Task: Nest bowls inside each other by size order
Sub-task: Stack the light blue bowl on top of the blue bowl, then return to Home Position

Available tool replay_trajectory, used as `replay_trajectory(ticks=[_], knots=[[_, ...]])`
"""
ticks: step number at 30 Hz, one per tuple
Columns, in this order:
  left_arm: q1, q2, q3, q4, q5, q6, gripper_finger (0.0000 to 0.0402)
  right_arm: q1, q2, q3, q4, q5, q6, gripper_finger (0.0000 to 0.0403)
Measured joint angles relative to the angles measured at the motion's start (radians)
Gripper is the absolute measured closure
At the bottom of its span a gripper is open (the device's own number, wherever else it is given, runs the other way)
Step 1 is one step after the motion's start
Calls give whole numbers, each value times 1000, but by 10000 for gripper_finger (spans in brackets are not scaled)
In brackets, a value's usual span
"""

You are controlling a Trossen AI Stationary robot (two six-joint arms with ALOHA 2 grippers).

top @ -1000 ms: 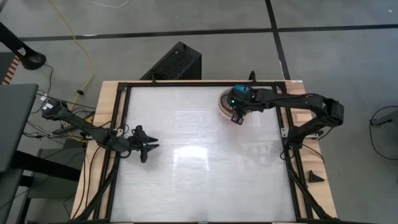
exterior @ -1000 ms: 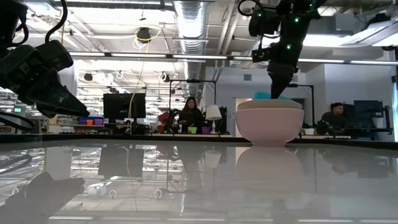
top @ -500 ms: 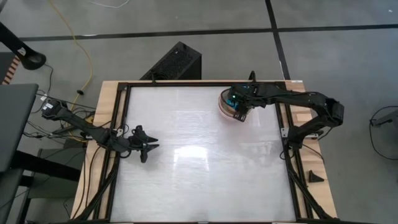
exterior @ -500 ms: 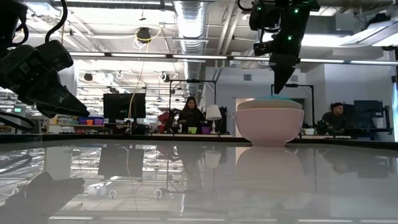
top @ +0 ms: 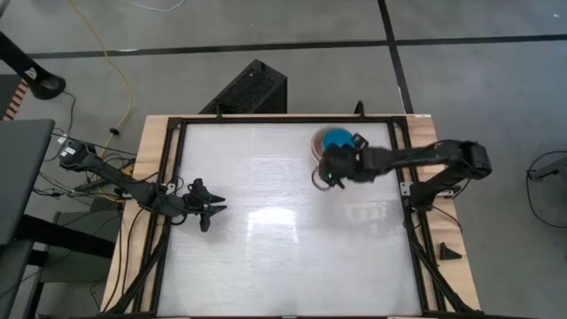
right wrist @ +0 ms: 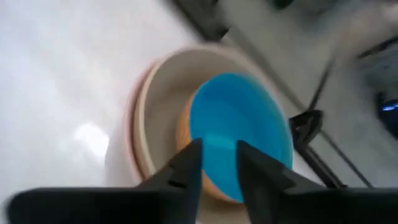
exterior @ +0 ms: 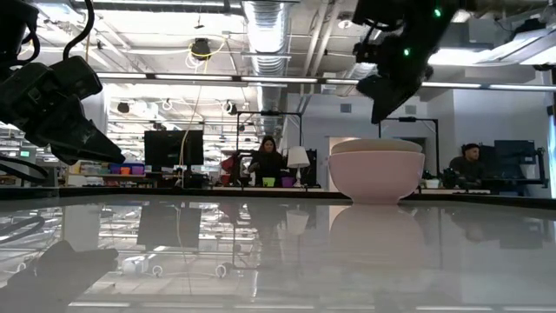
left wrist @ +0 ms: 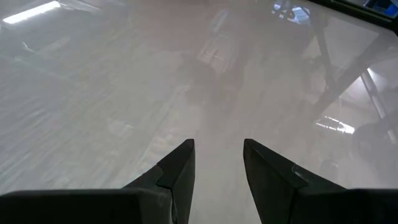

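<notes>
The bowls stand nested in one stack (top: 330,142) at the table's far right, resting on the pale pink-white outer bowl's base (exterior: 376,174). In the right wrist view the pale outer bowl (right wrist: 140,118) holds a beige one, an orange rim and, innermost, the blue-cyan bowl (right wrist: 242,121). My right gripper (top: 330,175) hovers above the stack's near side, open and empty; it also shows in the low view (exterior: 382,103) and its own view (right wrist: 219,155). My left gripper (top: 213,213) waits open over the table's left side (left wrist: 219,152).
The white tabletop (top: 283,239) has a black frame; the far rail (top: 266,118) runs just behind the stack. A black box (top: 248,89) stands on the floor beyond the far edge. People sit in the room behind the table (exterior: 265,161).
My right gripper has risen out of the stack and gone toward the table's near edge, tipping back. The blue-cyan bowl, which stood a little above the stack's rim, has stayed behind and now sits sunk below that rim in the low view.
</notes>
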Motion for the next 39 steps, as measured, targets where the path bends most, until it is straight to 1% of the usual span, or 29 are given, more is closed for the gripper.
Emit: replay_trajectory(ticks=[2, 4, 6, 7, 9, 11, 13, 15, 22, 25, 27, 30, 33, 35, 37, 39], knots=[[0, 0, 0, 0, 0, 0, 276, 38, 0, -78, 120, 116, 69, 308], [0, 0, 0, 0, 0, 0, 276, 62, 1, -153, 250, 193, 81, 348], [0, 0, 0, 0, 0, 0, 276, 76, 1, -218, 367, 251, 63, 380], [0, 0, 0, 0, 0, 0, 276, 81, 0, -245, 416, 262, 46, 385], [0, 0, 0, 0, 0, 0, 276, 91, 1, -290, 489, 283, 32, 382], [0, 0, 0, 0, 0, 0, 276, 96, 0, -323, 540, 299, 32, 368], [0, 0, 0, 0, 0, 0, 276, 94, 0, -350, 586, 300, 31, 359], [0, 0, 0, 0, 0, 0, 276, 93, 0, -373, 612, 299, 31, 358], [0, 0, 0, 0, 0, 0, 276, 101, 0, -387, 620, 291, 15, 381], [0, 0, 0, 0, 0, 0, 276, 102, 0, -374, 630, 288, -65, 376], [0, 0, 0, 0, 0, 0, 276, 104, -6, -338, 624, 283, -109, 367], [0, 0, 0, 0, 0, 0, 276, 122, -26, -255, 562, 239, -185, 363], [0, 0, 0, 0, 0, 0, 276, 152, -62, -167, 468, 147, -238, 366], [0, 0, 0, 0, 0, 0, 276, 176, -100, -118, 386, 53, -281, 371], [0, 0, 0, 0, 0, 0, 276, 202, -159, -89, 304, -74, -324, 376], [0, 0, 0, 0, 0, 0, 276, 231, -242, -92, 239, -215, -368, 378]])
